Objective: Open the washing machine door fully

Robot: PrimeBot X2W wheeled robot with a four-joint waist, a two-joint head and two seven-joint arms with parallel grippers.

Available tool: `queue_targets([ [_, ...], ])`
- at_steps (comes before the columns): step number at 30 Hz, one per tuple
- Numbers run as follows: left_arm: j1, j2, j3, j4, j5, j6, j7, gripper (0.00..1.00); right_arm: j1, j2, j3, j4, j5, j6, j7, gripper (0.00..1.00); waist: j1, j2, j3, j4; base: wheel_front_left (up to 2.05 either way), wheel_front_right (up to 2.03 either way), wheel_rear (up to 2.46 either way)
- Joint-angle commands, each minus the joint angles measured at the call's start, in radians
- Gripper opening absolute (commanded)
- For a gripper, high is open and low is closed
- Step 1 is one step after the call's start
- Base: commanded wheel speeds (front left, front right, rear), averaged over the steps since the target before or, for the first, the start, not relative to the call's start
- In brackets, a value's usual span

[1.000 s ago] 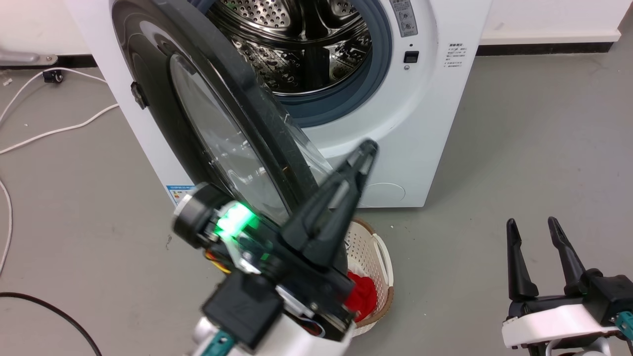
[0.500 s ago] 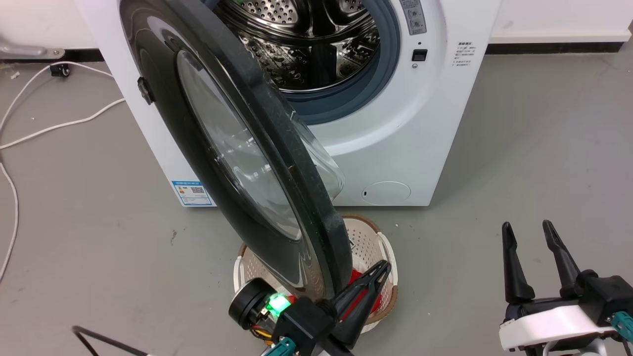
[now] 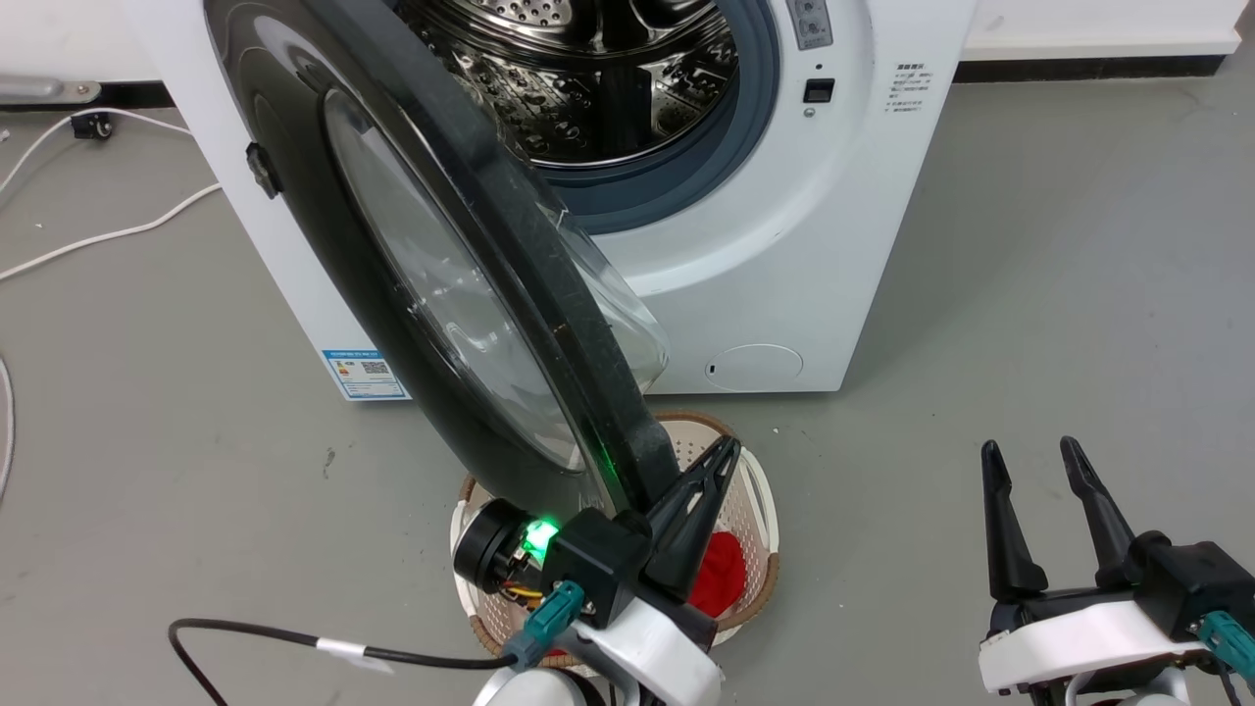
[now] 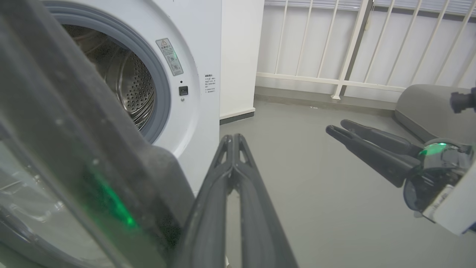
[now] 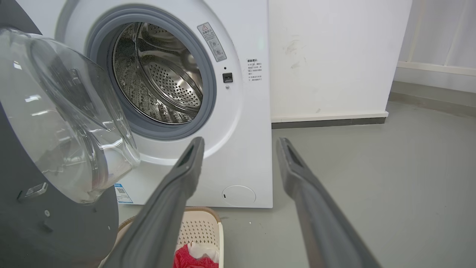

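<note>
The white washing machine stands at the top of the head view, its steel drum showing. The washing machine door, black-rimmed with a clear glass bowl, stands swung out, its edge toward me. My left gripper is shut on nothing, lying beside the door's lowest rim on the drum side, touching or nearly so. In the left wrist view the left gripper has the door just to its left. My right gripper is open at the lower right, apart from the machine. The right gripper faces the washing machine and door.
A white laundry basket with red cloth sits on the floor under the door's lower edge. White cables lie at the left and a black cable runs to my left arm. Grey floor stretches to the right.
My left gripper has dropped from high in front of the door to its lowest rim, staying shut. The camera has shifted slightly. The right gripper has stayed put.
</note>
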Motion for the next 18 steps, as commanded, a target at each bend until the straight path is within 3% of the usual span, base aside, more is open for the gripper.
queue_targets([
  [1, -0.02, -0.006, 0.006, 0.021, -0.009, 0.01, -0.015, 0.0, -0.013, 0.002, 0.002, 0.006, 0.003, -0.001, -0.003, 1.0, 0.0, 0.0, 0.001, -0.005, 0.0, 0.0, 0.0],
  [10, -0.064, -0.009, 0.02, 0.13, -0.035, 0.065, -0.062, 0.0, -0.019, 0.002, 0.009, 0.022, 0.013, -0.001, -0.005, 1.0, 0.0, 0.0, -0.002, -0.025, 0.0, 0.0, 0.0],
  [18, -0.011, 0.019, 0.035, 0.1, -0.028, 0.105, -0.078, 0.0, -0.011, 0.002, 0.01, 0.03, 0.025, -0.001, -0.002, 1.0, 0.0, 0.0, -0.01, -0.019, 0.0, 0.0, 0.0],
])
